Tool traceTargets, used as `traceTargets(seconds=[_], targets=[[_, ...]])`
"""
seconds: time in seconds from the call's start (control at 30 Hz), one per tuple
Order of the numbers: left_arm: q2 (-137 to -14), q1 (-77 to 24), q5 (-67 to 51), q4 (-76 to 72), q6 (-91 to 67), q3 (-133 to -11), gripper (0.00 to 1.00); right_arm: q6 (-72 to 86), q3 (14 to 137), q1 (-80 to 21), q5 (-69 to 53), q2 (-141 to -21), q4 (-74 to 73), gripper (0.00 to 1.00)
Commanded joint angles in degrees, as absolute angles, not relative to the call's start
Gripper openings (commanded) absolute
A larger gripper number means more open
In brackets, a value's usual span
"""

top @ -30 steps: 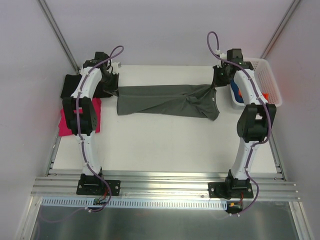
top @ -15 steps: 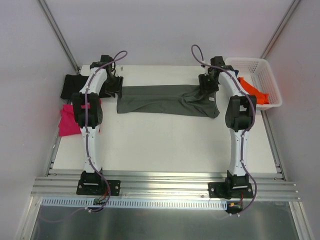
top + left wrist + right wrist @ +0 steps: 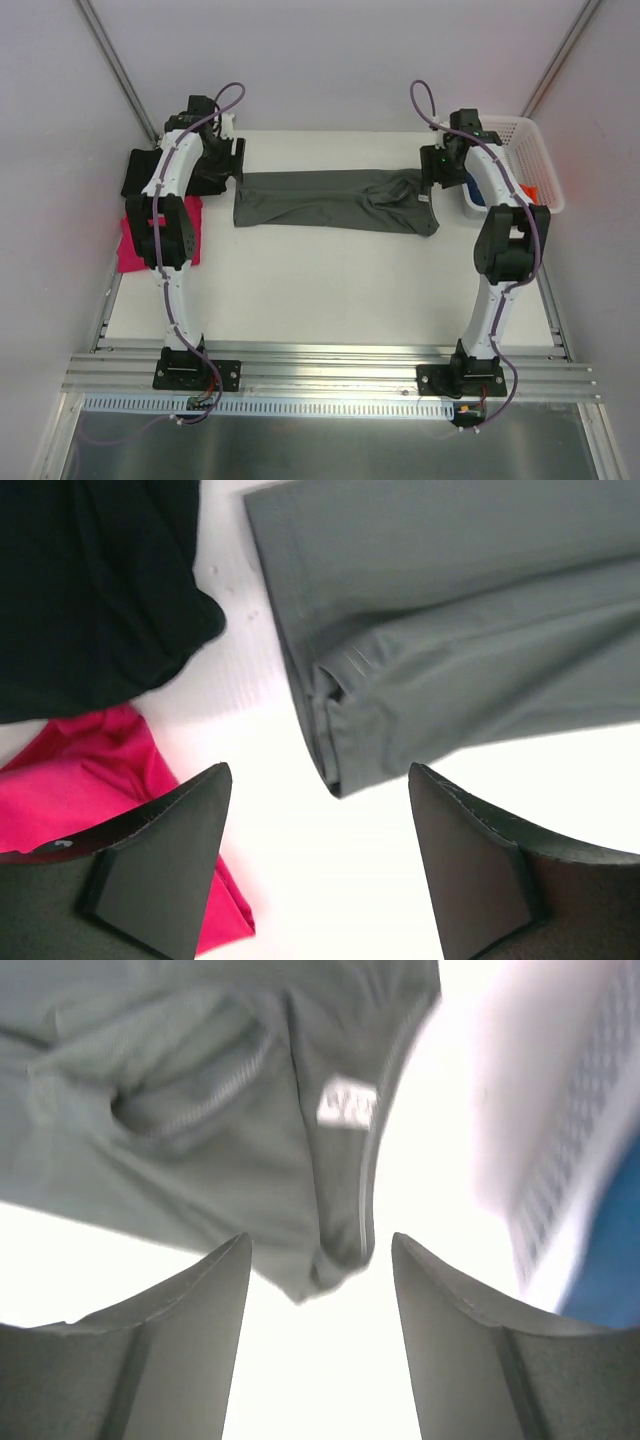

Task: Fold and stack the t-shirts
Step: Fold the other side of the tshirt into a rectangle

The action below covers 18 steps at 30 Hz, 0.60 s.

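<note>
- The dark grey t-shirt (image 3: 330,200) lies as a long band across the far part of the bench (image 3: 330,290). Its left end is flat and squared off, and its right end is bunched and wrinkled.
- The left tool (image 3: 318,855) hangs over the shirt's left end with its jaws spread wide and nothing between them. The shirt's near left corner rests on the bench just beyond the gap.
- The right tool (image 3: 320,1345) hangs over the shirt's right end, jaws likewise parted and gripping nothing. The collar and the pale neck label (image 3: 347,1103) lie on the bench beyond the gap.
- The black t-shirt (image 3: 90,590) sits at the far left corner of the bench, just left of the grey one, with a strip of bare bench between them.
- The magenta t-shirt (image 3: 70,790) lies directly beside the black one on its near side, at the bench's left edge.
- The white lattice basket (image 3: 540,150) stands at the far right edge of the bench, near the grey shirt's right end. It holds the blue t-shirt (image 3: 610,1260) and the orange t-shirt (image 3: 530,190).
</note>
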<state>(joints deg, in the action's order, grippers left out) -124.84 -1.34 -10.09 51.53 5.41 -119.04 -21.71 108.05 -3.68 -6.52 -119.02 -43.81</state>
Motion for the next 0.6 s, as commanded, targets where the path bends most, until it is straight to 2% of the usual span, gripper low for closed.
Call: traceTargets(seconds=[0.0, 0.17, 0.57], targets=[[-120.2, -3.0, -15.5, 53.2, 4.8, -115.4, 0.72, -21.2, 103.5, -3.1, -10.0, -112.4, -46.4, 0.61], [-122.6, -4.4, -18.3, 55.4, 5.7, -113.3, 0.7, -20.2, 97.9, -3.2, -14.1, -112.6, -47.6, 0.59], [-128.1, -5.7, -21.5, 57.9, 5.5, -112.3, 0.63, -20.5, 99.4, -3.1, -14.9, -118.0, -48.6, 0.56]])
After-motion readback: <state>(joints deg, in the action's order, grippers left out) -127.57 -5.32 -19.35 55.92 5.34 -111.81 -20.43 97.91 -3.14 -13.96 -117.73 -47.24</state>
